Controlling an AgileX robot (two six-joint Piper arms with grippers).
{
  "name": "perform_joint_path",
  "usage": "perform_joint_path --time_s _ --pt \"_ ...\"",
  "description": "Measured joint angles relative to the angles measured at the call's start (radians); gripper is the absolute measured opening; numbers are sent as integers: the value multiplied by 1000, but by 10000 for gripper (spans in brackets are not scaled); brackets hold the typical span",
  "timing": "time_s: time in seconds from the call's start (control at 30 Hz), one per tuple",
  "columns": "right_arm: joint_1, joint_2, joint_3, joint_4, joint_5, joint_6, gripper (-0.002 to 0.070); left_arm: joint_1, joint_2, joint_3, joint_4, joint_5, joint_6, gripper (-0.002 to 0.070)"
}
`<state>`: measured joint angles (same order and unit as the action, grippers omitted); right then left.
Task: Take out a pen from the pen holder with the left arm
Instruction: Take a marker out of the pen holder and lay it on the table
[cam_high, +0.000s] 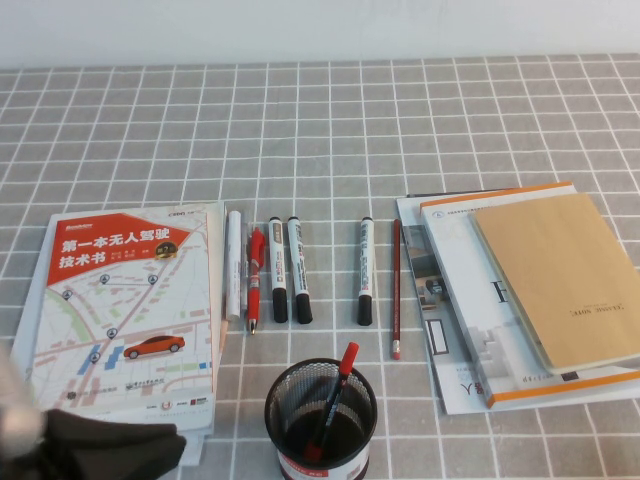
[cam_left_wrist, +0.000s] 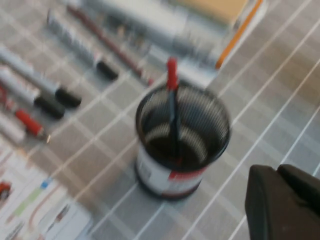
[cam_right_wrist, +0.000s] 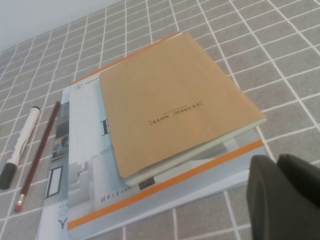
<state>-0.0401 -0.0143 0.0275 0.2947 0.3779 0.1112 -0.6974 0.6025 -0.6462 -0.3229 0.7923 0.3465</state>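
Note:
A black mesh pen holder (cam_high: 285, 388) with a red and white band stands at the table's front edge, in the middle. One black pen (cam_high: 333, 400) with a red cap leans inside it, cap up. In the left wrist view the holder (cam_left_wrist: 165, 175) and the pen (cam_left_wrist: 173, 112) show blurred. My left gripper (cam_high: 110, 445) is at the front left corner, left of the holder and apart from it. Its dark fingers (cam_left_wrist: 265, 210) are shut with nothing between them. My right gripper (cam_right_wrist: 282, 195) shows only in the right wrist view, shut and empty, beside the stacked books.
A map-covered book (cam_high: 120, 300) lies at the left. Behind the holder lie a white pen (cam_high: 233, 265), a red pen (cam_high: 254, 275), three black-capped markers (cam_high: 298, 270) and a dark red pencil (cam_high: 396, 290). A tan notebook (cam_high: 560, 280) tops a book stack (cam_high: 460, 370) at the right.

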Motion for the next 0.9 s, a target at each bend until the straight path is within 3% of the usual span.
perform_joint_path --time_s 0.3,0.47,0.7,0.8,0.9 --pt "0 0 0 0 0 0 -13 0 -115 159 -400 -244 95 -3" --pt "0 0 0 0 0 0 -13 0 -54 170 -438 -305 159 -3" --pt "0 0 0 0 0 0 -13 0 209 170 -451 -355 176 1" --pt "0 0 0 0 0 0 -13 0 304 131 -451 -322 222 46" --pt "0 0 0 0 0 0 -13 0 349 65 -456 -292 320 145"
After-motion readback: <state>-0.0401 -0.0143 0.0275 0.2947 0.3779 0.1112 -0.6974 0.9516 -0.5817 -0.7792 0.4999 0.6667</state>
